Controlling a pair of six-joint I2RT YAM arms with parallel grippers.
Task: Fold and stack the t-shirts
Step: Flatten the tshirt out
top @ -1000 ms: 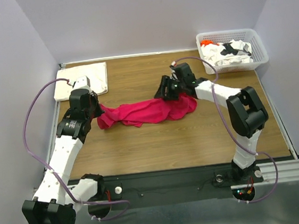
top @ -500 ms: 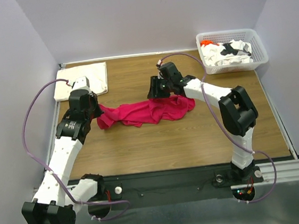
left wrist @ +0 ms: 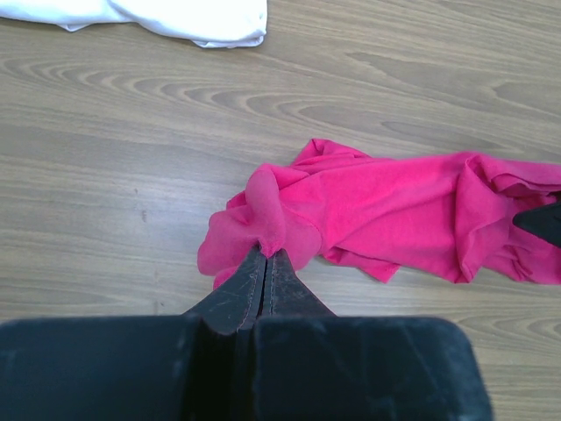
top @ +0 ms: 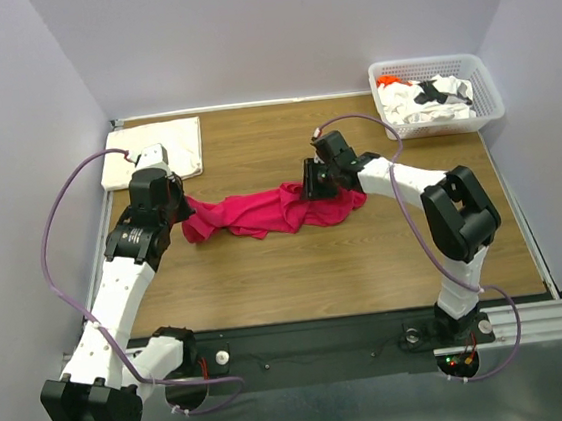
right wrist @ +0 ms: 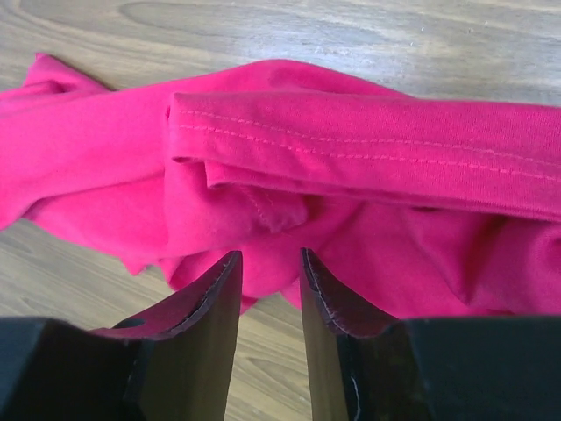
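Left arm (top: 118,288) extends forward along the left side, its end effector (left wrist: 266,254) pinched tight on a fold of the magenta t-shirt (left wrist: 394,210). Right arm (top: 458,217) bends at the elbow and reaches inward, wrist pitched down. Its end effector (right wrist: 270,263) has jaws narrowly parted, gripping nothing.

- 2 arms, left arm (top: 117,280) and right arm (top: 393,170): white link shells, black joint housings.
- Lilac cable (top: 47,250) runs along each arm.
- Right gripper (right wrist: 267,263): fingers (right wrist: 206,307) matte black, tapered, with scuffed inner edges.
- Black base plate (top: 315,343); small red and green lights (top: 458,361) at the right base.
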